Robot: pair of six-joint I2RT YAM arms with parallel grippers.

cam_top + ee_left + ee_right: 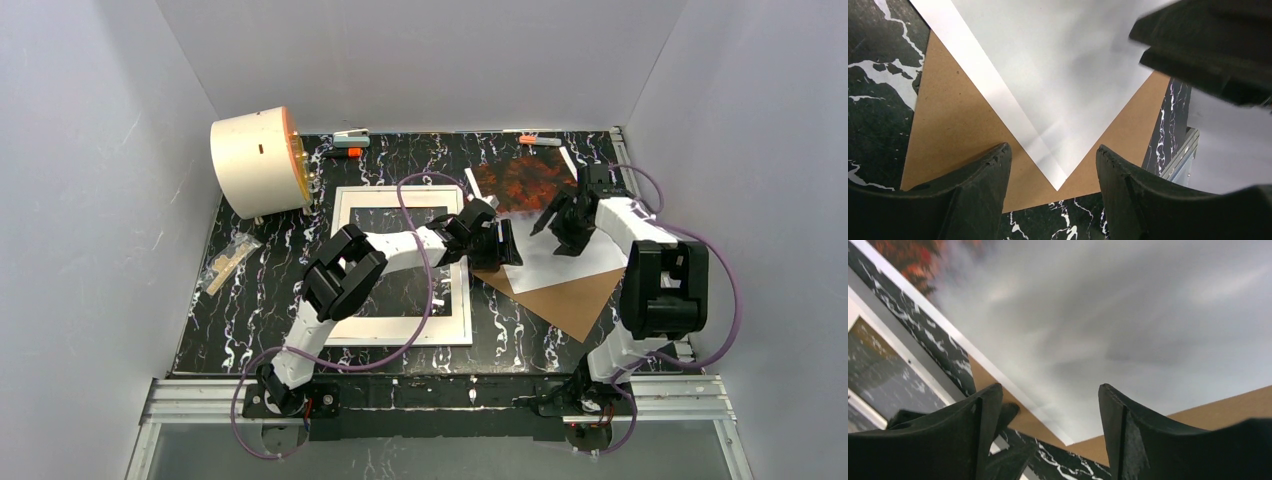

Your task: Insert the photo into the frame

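The photo [560, 258] lies at the right of the marbled table on a brown board [572, 303], its red-orange half [520, 180] to the back and its grey-white half nearer. The white frame [340, 262] lies flat to its left. My left gripper [503, 246] hovers open at the photo's left edge; in the left wrist view a white corner of the photo [1048, 100] shows between the spread fingers of that gripper [1053, 148]. My right gripper [556, 226] is open above the photo's middle; the right wrist view shows it [1049, 387] empty over the grey-white part [1108, 325].
A cream cylinder with an orange face [258, 160] stands at the back left. A clear bag of small wooden parts [228, 262] lies near the left edge. Small tools with orange parts lie near the back edge. Grey walls enclose the table.
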